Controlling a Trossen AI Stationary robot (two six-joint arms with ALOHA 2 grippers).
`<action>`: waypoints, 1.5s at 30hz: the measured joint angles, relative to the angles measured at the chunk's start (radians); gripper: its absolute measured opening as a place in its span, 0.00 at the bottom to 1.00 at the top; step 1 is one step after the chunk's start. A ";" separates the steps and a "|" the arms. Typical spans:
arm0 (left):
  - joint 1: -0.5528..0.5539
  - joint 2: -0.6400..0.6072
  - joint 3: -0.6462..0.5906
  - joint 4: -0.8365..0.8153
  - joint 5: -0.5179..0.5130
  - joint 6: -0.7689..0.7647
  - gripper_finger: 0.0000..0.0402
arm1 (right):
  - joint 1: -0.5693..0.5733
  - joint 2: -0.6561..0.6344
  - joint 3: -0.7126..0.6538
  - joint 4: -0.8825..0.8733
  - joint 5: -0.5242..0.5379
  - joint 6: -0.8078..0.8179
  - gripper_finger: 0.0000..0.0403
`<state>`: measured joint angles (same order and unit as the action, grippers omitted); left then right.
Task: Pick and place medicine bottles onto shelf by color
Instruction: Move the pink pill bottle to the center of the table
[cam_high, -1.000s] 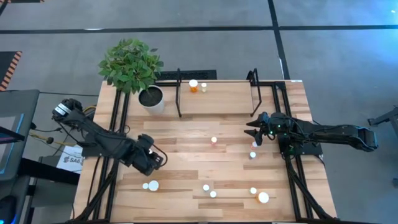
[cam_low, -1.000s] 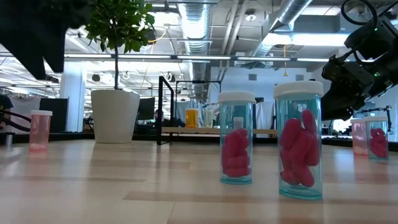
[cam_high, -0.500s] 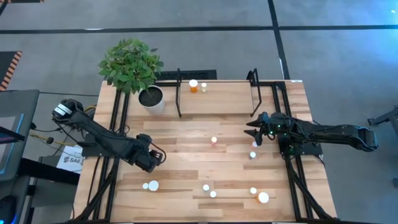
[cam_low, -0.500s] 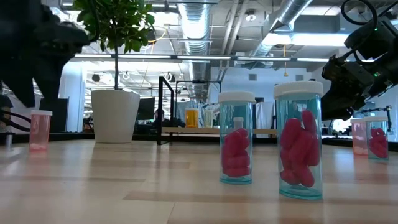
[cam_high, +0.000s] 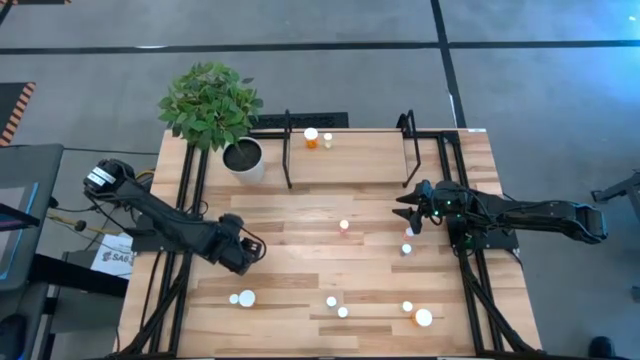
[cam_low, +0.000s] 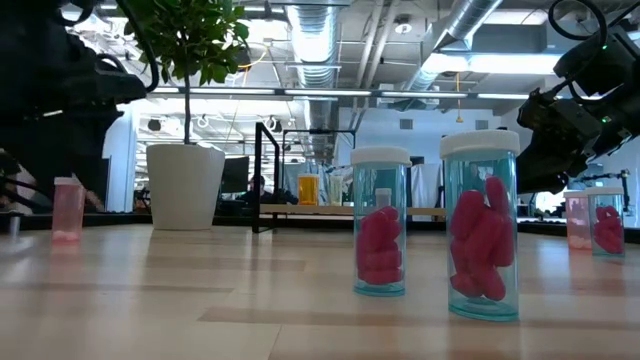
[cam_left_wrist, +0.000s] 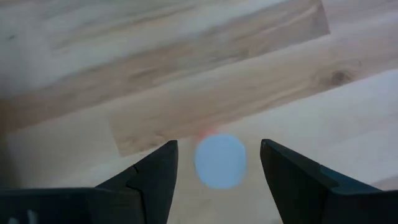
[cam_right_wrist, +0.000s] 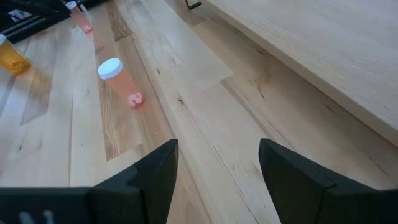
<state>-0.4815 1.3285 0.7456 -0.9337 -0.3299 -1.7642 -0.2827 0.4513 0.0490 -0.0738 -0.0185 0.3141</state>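
Eleven small white-capped medicine bottles show from above: two on the light wooden shelf, nine on the plank desk. One leafy potted plant. Two dark arms.

Between the left gripper's spread fingers stands one white-capped bottle, blurred, with bare worktop beyond it. The right gripper's fingers have clear worktop between them; ahead to one side stands a pink bottle, the shelf edge runs along the other.
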 joint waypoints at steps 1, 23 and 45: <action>0.008 0.000 0.000 0.000 0.000 0.012 0.54 | 0.000 0.000 0.000 0.000 0.000 0.000 0.62; 0.036 0.000 0.000 0.035 0.029 0.066 0.28 | 0.000 0.000 0.000 0.000 0.000 0.000 0.62; 0.194 0.000 0.000 0.303 0.040 0.362 0.27 | 0.000 0.000 0.000 0.000 0.000 0.000 0.62</action>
<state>-0.2878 1.3289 0.7460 -0.6307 -0.2894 -1.4027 -0.2826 0.4512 0.0487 -0.0739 -0.0185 0.3139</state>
